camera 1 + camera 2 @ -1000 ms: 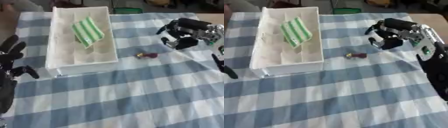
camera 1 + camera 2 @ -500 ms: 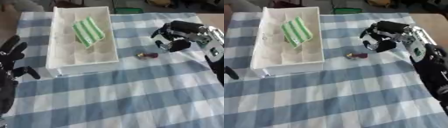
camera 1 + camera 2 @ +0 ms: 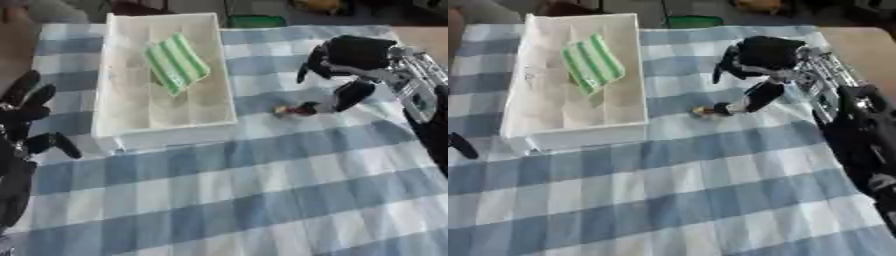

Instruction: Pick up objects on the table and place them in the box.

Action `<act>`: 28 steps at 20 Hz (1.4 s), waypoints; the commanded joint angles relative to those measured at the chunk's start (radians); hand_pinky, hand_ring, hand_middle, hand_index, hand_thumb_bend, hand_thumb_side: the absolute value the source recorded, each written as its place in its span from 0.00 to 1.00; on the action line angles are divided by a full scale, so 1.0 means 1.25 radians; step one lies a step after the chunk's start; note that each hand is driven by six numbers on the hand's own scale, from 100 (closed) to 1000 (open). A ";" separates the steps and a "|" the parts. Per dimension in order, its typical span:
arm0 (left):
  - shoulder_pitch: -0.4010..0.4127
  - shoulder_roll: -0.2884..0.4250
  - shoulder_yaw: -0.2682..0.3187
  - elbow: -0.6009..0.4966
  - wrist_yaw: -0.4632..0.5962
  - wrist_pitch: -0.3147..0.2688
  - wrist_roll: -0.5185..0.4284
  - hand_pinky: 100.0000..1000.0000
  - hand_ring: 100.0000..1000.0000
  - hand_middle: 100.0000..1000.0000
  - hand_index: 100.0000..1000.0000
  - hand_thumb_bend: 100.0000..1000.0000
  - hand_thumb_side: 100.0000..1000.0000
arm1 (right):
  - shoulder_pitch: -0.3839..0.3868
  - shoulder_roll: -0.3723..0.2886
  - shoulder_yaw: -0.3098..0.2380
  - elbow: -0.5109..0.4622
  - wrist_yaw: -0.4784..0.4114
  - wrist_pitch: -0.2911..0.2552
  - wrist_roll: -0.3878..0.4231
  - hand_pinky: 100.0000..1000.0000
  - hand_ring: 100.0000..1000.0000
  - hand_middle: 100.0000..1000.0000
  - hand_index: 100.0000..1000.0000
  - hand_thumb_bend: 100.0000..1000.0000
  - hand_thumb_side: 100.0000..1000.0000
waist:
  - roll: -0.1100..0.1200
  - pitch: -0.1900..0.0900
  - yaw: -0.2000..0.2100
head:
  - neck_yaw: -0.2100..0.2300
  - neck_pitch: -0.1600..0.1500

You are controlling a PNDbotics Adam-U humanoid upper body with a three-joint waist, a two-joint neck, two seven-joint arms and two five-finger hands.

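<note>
**Right hand low beside a small object near the box**

Left eye view: the white box (image 3: pixel 163 117) sits on the blue-checked tablecloth (image 3: pixel 262 200) toward eleven o'clock, holding a green-striped cloth (image 3: pixel 177 63) in its far half. At about two o'clock the right hand (image 3: pixel 350 55) reaches in with fingers curled downward and thumb lowered; nothing is seen inside its grasp. A small object (image 3: pixel 284 110), yellowish and dark red, lies on the cloth just right of the box, with the thumb tip right beside it; whether they touch cannot be told. At nine o'clock the left hand (image 3: pixel 24 117) rests with fingers relaxed and pointing up.

Right eye view: the small object shows at the picture's centre, toward one o'clock, next to the right hand's thumb. Only a dark fingertip of the left hand appears, at nine o'clock.
</note>
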 commanded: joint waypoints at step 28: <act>-0.008 -0.005 -0.001 -0.015 -0.002 -0.001 -0.006 0.41 1.00 1.00 0.77 0.09 0.72 | -0.020 0.008 -0.054 0.204 -0.038 -0.015 0.076 0.17 0.20 0.15 0.62 0.12 0.76 | 0.007 -0.014 0.005 | -0.011 -0.001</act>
